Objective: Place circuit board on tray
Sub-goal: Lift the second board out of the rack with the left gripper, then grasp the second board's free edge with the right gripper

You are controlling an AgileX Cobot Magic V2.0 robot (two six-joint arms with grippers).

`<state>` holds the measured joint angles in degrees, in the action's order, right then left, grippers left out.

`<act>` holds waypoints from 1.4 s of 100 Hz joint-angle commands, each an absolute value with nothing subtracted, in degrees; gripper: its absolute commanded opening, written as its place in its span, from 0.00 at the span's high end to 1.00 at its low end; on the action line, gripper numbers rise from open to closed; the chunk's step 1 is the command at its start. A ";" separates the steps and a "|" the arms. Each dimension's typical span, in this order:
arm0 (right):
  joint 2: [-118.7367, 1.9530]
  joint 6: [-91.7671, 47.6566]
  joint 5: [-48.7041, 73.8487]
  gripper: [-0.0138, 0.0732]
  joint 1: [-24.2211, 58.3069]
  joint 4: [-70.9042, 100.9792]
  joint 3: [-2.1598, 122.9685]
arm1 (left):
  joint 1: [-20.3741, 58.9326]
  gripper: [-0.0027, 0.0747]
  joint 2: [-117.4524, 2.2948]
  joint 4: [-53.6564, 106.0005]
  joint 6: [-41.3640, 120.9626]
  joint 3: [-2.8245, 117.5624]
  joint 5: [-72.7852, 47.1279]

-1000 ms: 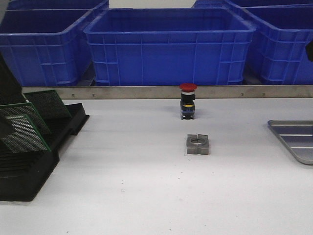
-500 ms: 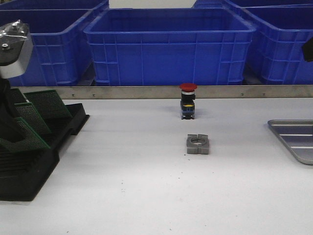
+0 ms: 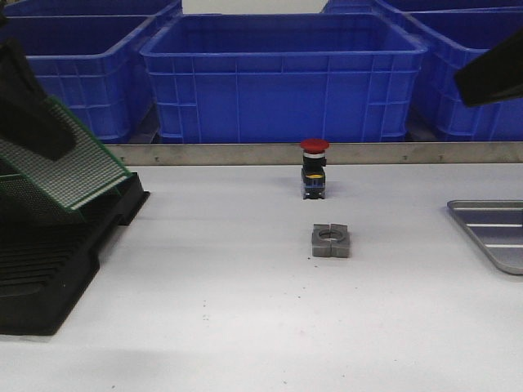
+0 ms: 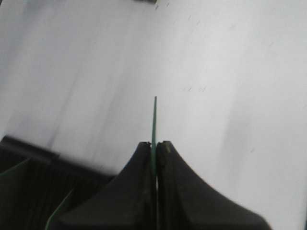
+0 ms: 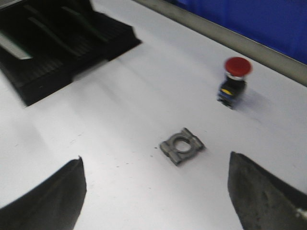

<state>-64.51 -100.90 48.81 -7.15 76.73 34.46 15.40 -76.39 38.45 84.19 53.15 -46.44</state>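
Note:
My left gripper (image 3: 45, 131) is shut on a green perforated circuit board (image 3: 78, 175) and holds it tilted above the black slotted rack (image 3: 49, 261) at the far left. In the left wrist view the board (image 4: 155, 120) shows edge-on, pinched between the closed fingers of the gripper (image 4: 154, 146). The silver tray (image 3: 490, 233) lies at the table's right edge, partly cut off. My right gripper (image 5: 156, 156) is open and empty, high over the table's right side; in the front view only a dark part of it (image 3: 490, 77) shows at the upper right.
A grey slotted metal block (image 3: 330, 241) lies mid-table, and a red-capped push button (image 3: 314, 167) stands behind it. Blue bins (image 3: 282, 77) line the back behind a metal rail. More green boards (image 4: 60, 208) stand in the rack.
My left gripper has lifted the board up and to the right, out of the rack. The right arm has come further into view at the upper right.

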 commanded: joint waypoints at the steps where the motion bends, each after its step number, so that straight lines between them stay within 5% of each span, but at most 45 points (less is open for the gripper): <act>1: -63.20 -108.53 53.67 0.13 -4.28 79.09 36.26 | 17.74 0.99 -74.66 47.13 86.10 55.12 -48.41; 41: -64.20 -112.53 50.54 0.13 14.13 79.78 36.16 | 30.06 0.99 -76.52 65.04 87.39 55.12 -48.17; 72: -71.15 -112.53 47.44 0.14 20.68 85.61 36.16 | 33.21 0.99 -77.52 65.49 87.39 55.12 -48.28; 84: -73.44 -112.53 49.82 0.31 20.68 90.83 36.16 | 33.21 0.99 -77.52 65.49 87.39 55.12 -48.28; 103: -73.76 -112.53 50.39 0.80 20.68 92.08 36.16 | 33.21 0.99 -77.52 65.49 87.39 55.12 -48.17; 112: -73.76 -112.53 50.39 0.93 20.68 92.08 36.16 | 33.21 0.99 -77.52 65.49 87.39 55.12 -48.17; 118: -73.76 -112.48 50.39 0.92 20.68 92.08 36.16 | 33.21 0.98 -77.52 65.49 87.39 55.12 -47.92; 127: -73.76 -112.48 50.39 0.92 20.68 92.08 36.16 | 33.10 0.85 -77.52 65.39 87.39 55.12 -48.06; 140: -73.76 -112.41 50.12 0.92 20.68 92.03 36.08 | 33.10 0.47 -77.52 65.39 87.39 55.12 -48.20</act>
<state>-74.72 -112.74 48.42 20.74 88.17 34.46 32.74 -78.88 61.87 87.87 53.38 -47.77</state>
